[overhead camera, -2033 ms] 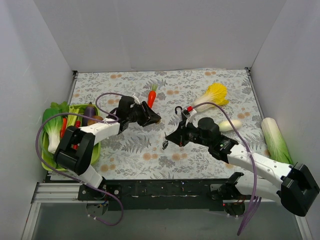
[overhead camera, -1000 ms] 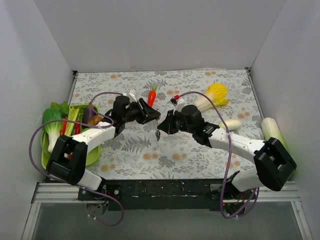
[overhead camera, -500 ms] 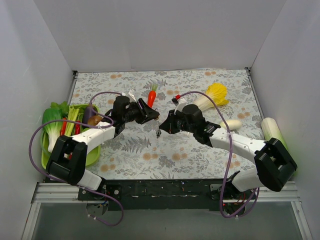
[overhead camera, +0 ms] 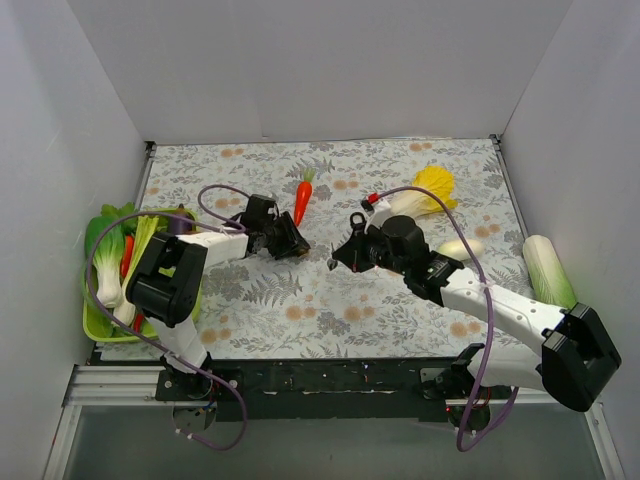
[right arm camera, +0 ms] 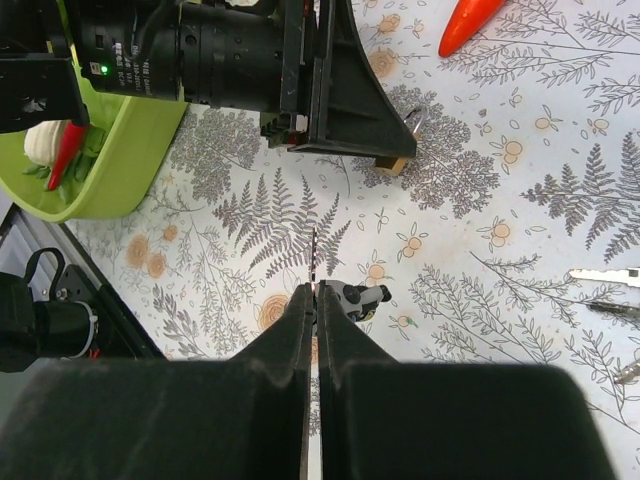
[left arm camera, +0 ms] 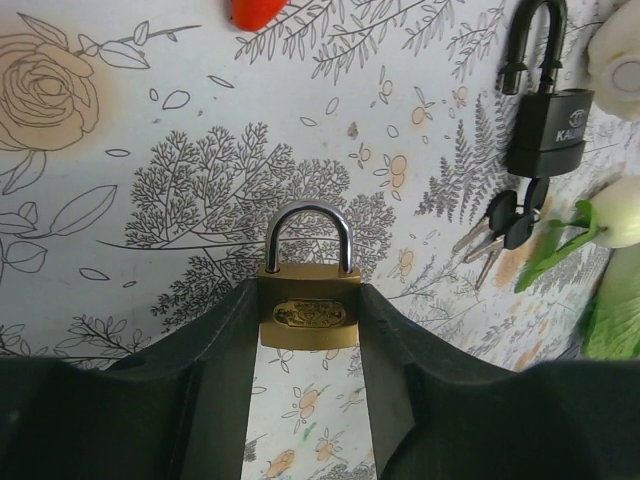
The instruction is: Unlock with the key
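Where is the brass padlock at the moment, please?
In the left wrist view the brass padlock sits mid-frame, clamped between the left fingers, with the black padlock lying up and to its right.

I count two padlocks: one brass padlock (left arm camera: 310,305) in my left gripper (left arm camera: 310,288), and one black padlock (left arm camera: 545,120) lying near the tabletop's middle. One key (right arm camera: 314,250) sits edge-on in my right gripper (right arm camera: 313,290). A bunch of keys (left arm camera: 497,225) lies at the black padlock's foot; I cannot tell how many. One carrot (overhead camera: 302,200) lies toward the far edge. There are two cabbages: a yellow cabbage (overhead camera: 428,188) toward the far right corner and a green cabbage (overhead camera: 548,272) at the right edge. One white radish (overhead camera: 460,249). One green tray (right arm camera: 120,150) sits at the left edge, its vegetables too overlapped to count.
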`<action>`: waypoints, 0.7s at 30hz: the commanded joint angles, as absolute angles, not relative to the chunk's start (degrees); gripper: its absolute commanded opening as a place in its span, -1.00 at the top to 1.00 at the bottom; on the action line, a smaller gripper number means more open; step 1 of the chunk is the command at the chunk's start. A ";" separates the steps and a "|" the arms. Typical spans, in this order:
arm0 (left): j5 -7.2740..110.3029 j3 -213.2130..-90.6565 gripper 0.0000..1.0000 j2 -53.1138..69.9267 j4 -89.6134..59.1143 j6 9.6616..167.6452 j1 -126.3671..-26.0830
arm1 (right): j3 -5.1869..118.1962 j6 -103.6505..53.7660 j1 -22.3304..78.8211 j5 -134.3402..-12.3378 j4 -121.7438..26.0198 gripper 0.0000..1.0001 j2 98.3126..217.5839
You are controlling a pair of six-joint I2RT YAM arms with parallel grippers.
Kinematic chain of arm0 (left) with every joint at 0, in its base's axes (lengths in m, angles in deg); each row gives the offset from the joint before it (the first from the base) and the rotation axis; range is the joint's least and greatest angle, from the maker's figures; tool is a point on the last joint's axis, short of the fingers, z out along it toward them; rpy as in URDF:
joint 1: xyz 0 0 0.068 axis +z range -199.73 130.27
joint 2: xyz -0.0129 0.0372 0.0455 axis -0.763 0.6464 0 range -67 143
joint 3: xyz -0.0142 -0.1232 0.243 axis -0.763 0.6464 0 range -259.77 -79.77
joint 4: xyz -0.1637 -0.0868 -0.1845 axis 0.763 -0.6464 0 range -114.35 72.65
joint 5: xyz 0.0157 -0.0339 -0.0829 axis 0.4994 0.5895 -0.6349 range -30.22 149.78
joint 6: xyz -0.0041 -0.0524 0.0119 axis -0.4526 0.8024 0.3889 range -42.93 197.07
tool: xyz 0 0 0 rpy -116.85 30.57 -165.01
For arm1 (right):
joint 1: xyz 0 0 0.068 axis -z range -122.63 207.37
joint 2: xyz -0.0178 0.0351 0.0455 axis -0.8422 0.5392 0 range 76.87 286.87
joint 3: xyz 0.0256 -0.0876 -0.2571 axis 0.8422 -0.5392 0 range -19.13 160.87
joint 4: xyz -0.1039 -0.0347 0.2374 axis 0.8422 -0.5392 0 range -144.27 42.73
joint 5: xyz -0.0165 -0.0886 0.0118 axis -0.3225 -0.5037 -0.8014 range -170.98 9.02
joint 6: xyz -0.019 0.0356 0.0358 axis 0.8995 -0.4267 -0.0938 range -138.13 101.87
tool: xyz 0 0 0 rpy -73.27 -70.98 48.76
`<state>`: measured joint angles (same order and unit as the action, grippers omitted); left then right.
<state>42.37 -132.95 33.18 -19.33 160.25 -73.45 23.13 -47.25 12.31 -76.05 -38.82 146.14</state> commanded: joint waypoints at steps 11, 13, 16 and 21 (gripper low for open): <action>43.42 -138.56 -0.70 34.08 -22.97 155.56 -73.28 | 23.23 -40.90 12.37 -82.82 -43.48 0.97 144.63; 45.27 -138.74 -0.84 32.68 -23.77 154.86 -73.19 | 23.93 -38.88 12.37 -83.61 -44.19 0.97 144.81; 48.25 -138.83 -0.95 30.04 -24.21 154.51 -73.28 | 25.86 -35.20 11.76 -85.97 -46.03 0.97 146.12; 45.29 -138.21 -0.90 26.08 -23.51 156.35 -73.28 | 31.75 -29.56 9.48 -94.50 -52.00 0.97 152.78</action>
